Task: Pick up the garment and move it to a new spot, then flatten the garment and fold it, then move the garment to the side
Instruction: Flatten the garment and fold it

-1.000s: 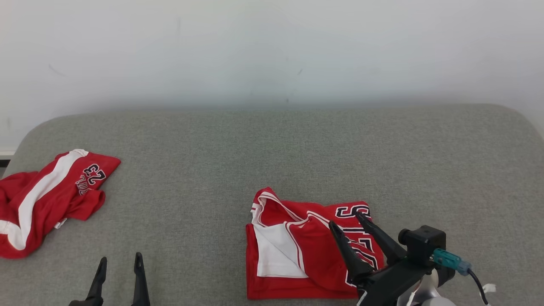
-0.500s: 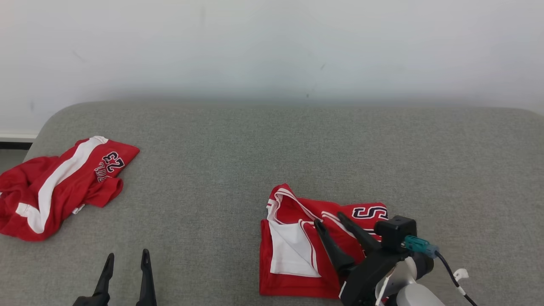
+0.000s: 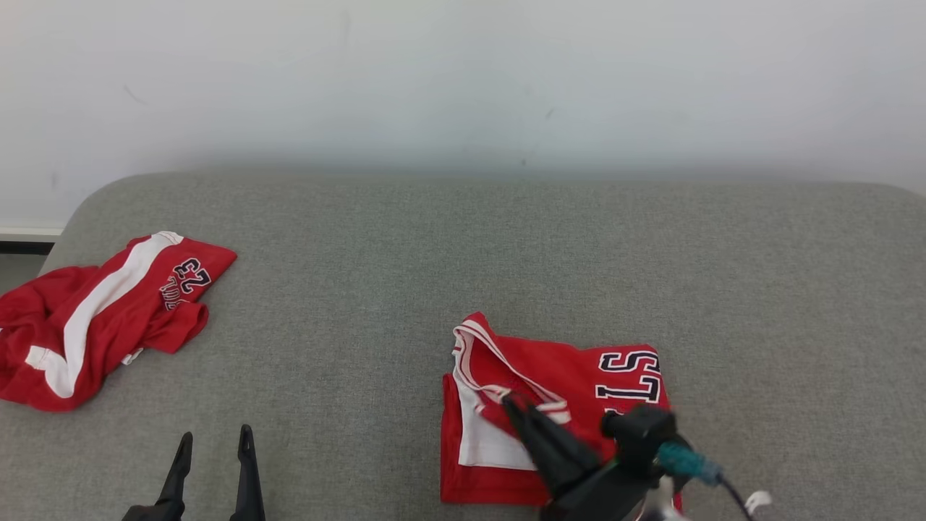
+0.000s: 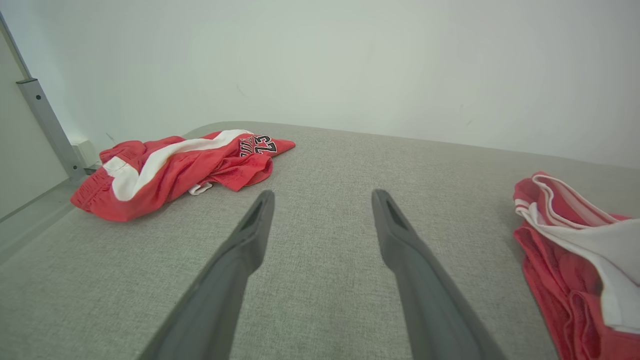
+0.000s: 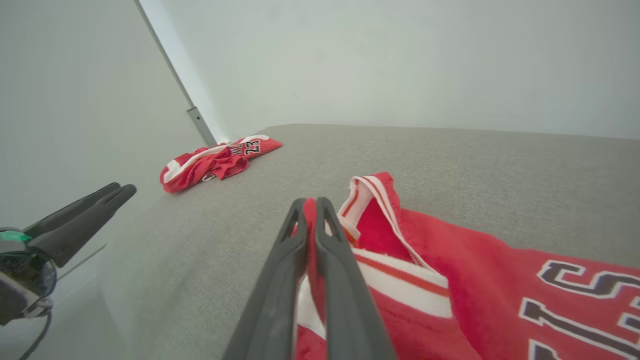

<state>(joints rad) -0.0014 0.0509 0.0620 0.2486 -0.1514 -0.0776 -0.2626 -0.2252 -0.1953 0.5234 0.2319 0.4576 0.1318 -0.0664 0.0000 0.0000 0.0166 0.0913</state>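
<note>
right gripper [image 3: 512,402] clamped on garment [image 3: 579,373] at its white-trimmed fold; the rest lies flat on the grey cushion [image 3: 362,275] beneath. left gripper [image 3: 215,441] open, well apart.

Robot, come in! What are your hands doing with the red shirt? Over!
Right gripper shut, pinching red shirt near its collar. Left gripper open above grey cushion. Second red garment far left, not in the way.

Right hand [image 3: 512,400] pinches the folded red garment [image 3: 579,365].
</note>
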